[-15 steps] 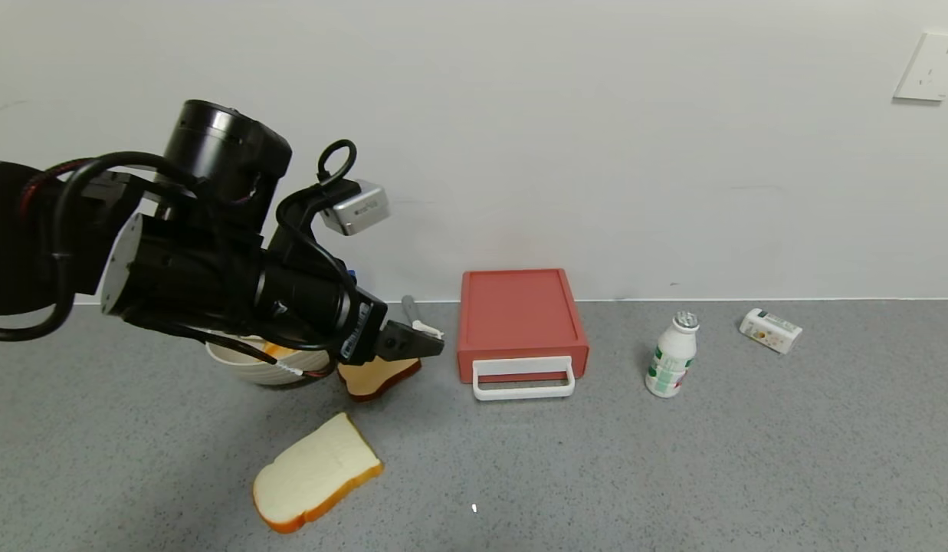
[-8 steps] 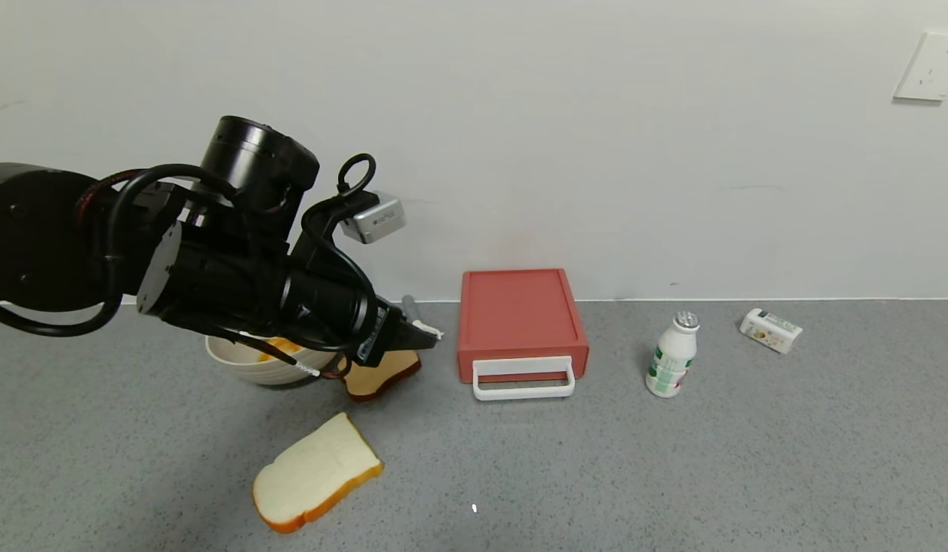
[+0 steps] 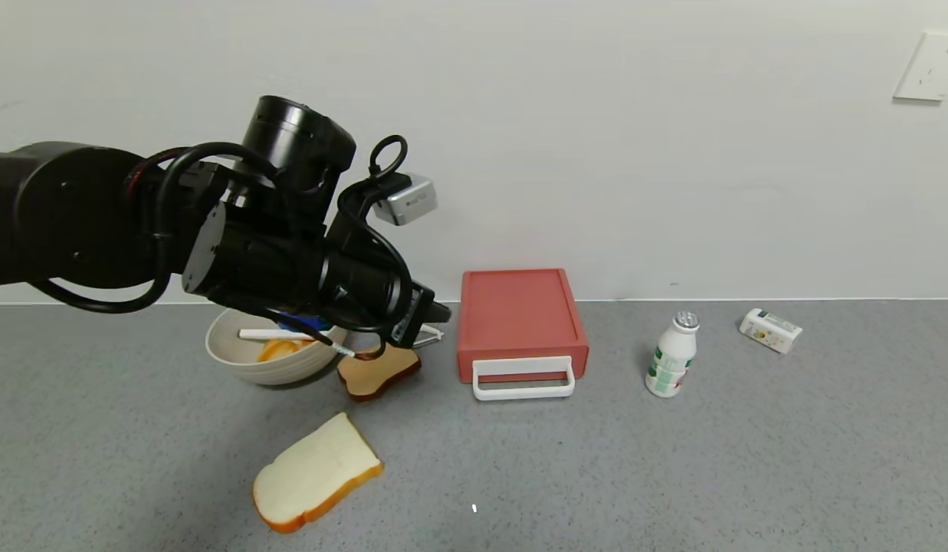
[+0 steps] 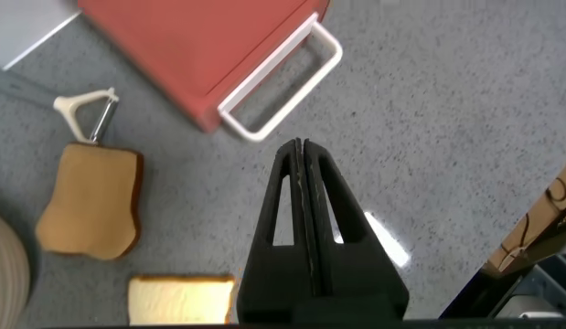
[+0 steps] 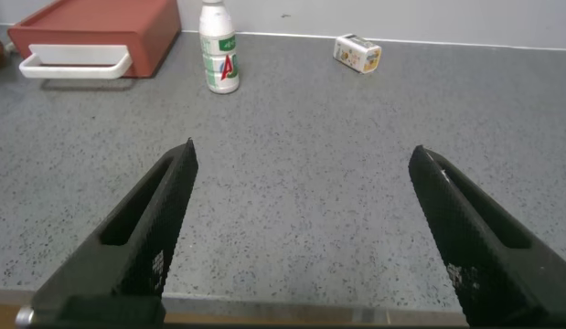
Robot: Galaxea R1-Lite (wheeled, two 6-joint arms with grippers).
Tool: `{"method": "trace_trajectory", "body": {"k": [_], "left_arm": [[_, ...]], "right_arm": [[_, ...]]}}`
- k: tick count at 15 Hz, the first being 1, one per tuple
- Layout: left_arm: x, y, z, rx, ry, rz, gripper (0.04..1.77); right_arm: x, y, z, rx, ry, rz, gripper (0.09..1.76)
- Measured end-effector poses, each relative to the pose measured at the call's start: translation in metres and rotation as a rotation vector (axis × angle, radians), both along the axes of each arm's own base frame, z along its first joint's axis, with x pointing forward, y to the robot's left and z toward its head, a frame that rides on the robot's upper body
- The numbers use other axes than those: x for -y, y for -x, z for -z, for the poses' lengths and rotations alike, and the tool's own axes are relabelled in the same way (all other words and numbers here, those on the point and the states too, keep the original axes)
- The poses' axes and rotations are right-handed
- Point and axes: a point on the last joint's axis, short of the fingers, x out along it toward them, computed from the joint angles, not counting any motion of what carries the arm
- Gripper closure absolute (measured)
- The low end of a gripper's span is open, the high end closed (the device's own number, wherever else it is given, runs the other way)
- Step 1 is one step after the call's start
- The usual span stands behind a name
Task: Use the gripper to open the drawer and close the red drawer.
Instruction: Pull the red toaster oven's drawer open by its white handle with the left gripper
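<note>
The red drawer (image 3: 519,318) is a low red box against the wall, pushed in, with a white loop handle (image 3: 523,379) on its front. It also shows in the left wrist view (image 4: 196,46) and the right wrist view (image 5: 95,37). My left gripper (image 3: 441,312) is shut and empty, held in the air just left of the drawer's left side. In the left wrist view my left gripper (image 4: 299,146) points near the handle (image 4: 281,91). My right gripper (image 5: 303,160) is open and empty, low near the table's front edge, out of the head view.
A cream bowl (image 3: 244,364) with a white utensil, a brown toast slice (image 3: 378,372), a peeler (image 4: 86,110) and a white bread slice (image 3: 316,471) lie left of the drawer. A white bottle (image 3: 671,354) and a small carton (image 3: 770,330) stand to the right.
My left arm has moved right and toward the wall, bringing its shut gripper close to the drawer's left side. The bowl is now uncovered. The drawer has not moved.
</note>
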Motion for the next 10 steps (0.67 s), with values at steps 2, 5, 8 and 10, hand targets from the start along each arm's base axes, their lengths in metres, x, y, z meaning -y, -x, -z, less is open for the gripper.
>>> {"method": "trace_trajectory", "body": {"k": [2, 5, 8, 10], "left_arm": [[0.016, -0.004, 0.001, -0.026, 0.002, -0.001, 1.70], [0.041, -0.015, 0.005, -0.102, 0.033, -0.027, 1.70], [0.066, -0.029, 0.018, -0.195, 0.097, -0.085, 1.70], [0.078, -0.039, 0.033, -0.257, 0.124, -0.126, 1.70]], "right_arm": [[0.000, 0.000, 0.000, 0.000, 0.000, 0.000, 0.15], [0.000, 0.000, 0.000, 0.000, 0.000, 0.000, 0.15], [0.000, 0.000, 0.000, 0.000, 0.000, 0.000, 0.15], [0.000, 0.000, 0.000, 0.000, 0.000, 0.000, 0.15]]}}
